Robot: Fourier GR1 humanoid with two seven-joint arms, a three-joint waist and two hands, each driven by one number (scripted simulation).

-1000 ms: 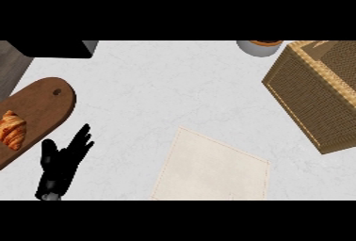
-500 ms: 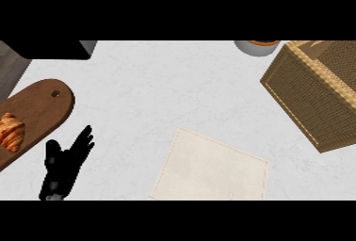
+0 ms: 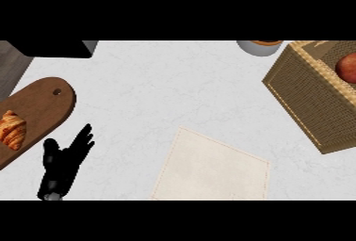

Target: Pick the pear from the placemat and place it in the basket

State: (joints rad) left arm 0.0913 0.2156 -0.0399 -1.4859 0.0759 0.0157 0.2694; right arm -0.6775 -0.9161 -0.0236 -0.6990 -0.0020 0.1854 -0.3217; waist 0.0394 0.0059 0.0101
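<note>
I see pear only partly, cut by right edge, inside basket. Placemat bare. Left hand open, fingers straight, far left, well apart from pear.

We look steeply down on a pale grey-white counter top with faint marble-like veining, which fills nearly the whole view and is lit evenly, with only soft shadows under the things that lie on it. At the upper left we see a dark, boxy shape cut off by the view's edge, and just beside it along the left edge a strip of dull grey surface that differs from the counter, though we cannot tell what either one is. No wall, floor or window shows from this angle.
</note>
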